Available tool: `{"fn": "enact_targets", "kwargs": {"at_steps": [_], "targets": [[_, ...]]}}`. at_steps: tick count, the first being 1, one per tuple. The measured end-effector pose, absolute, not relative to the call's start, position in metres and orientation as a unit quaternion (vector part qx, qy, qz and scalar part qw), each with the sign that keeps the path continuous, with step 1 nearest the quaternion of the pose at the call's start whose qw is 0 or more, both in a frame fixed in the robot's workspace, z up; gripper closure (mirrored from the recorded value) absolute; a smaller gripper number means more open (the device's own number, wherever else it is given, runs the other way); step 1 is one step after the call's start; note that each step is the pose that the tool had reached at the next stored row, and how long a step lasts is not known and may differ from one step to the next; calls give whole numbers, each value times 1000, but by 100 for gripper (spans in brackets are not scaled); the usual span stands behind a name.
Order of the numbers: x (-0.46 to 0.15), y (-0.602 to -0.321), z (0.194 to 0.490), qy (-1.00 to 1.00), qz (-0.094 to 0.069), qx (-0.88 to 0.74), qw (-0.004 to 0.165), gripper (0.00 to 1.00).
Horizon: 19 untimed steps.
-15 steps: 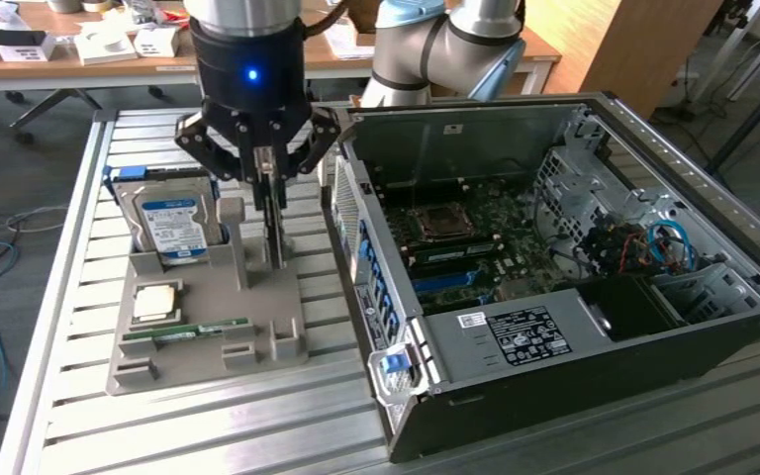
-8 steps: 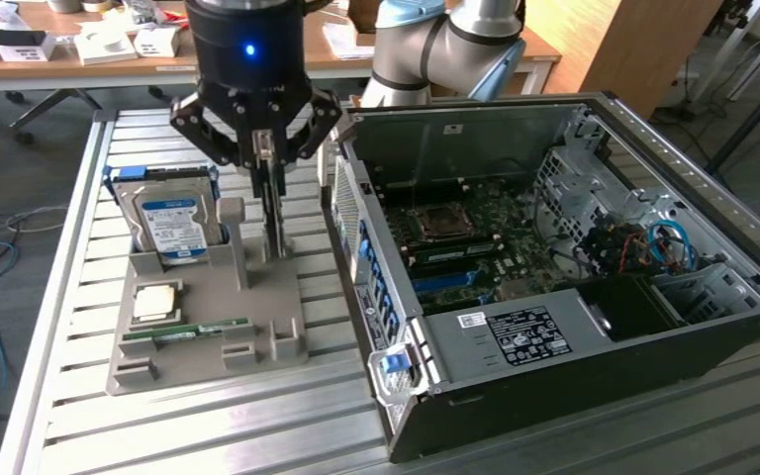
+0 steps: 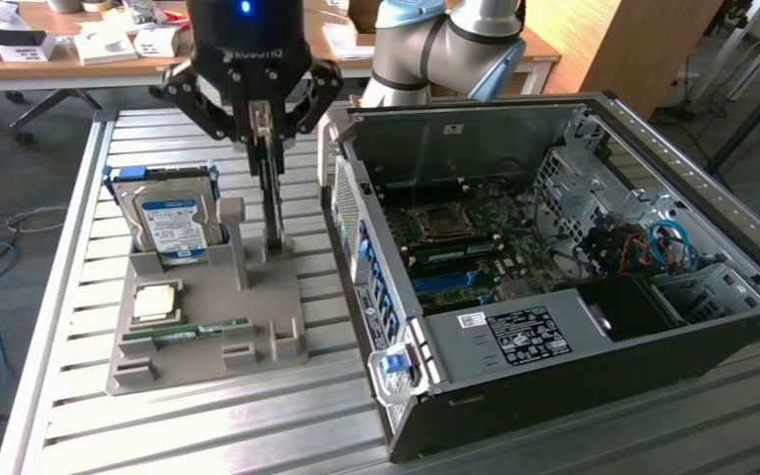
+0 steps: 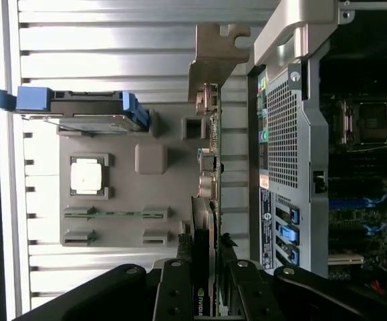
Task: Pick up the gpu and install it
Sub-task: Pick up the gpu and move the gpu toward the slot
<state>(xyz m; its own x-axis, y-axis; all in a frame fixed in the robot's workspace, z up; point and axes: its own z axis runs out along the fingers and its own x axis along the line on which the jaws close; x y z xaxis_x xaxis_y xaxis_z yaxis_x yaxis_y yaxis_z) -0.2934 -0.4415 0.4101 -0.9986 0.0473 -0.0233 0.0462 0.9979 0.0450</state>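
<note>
The gpu point(image 3: 272, 198) is a thin dark card standing on edge, upright over the grey parts holder point(image 3: 209, 346). My gripper point(image 3: 264, 134) comes down from above and is shut on the card's upper part. The card's lower end reaches the holder's top near a post; whether it still rests there I cannot tell. In the wrist view the gpu point(image 4: 208, 160) shows edge-on between my black fingers point(image 4: 180, 267), with its pale metal bracket point(image 4: 213, 57) at the far end. The gripper point(image 4: 208, 247) straddles the card.
The holder point(image 4: 113, 200) also carries a silver hard drive point(image 3: 173, 223), a square processor point(image 3: 158, 300) and a green memory stick point(image 3: 202, 329). The open computer case point(image 3: 552, 327) lies at the exterior view's right, motherboard point(image 3: 466, 237) exposed. A cluttered desk stands behind.
</note>
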Motion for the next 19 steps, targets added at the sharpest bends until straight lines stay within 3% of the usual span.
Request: {"fn": "enact_targets", "kwargs": {"at_steps": [11,19], "targets": [[-293,-441,435,999,22,23,12,74],[-293,-441,437,999,22,23,12,74]]}}
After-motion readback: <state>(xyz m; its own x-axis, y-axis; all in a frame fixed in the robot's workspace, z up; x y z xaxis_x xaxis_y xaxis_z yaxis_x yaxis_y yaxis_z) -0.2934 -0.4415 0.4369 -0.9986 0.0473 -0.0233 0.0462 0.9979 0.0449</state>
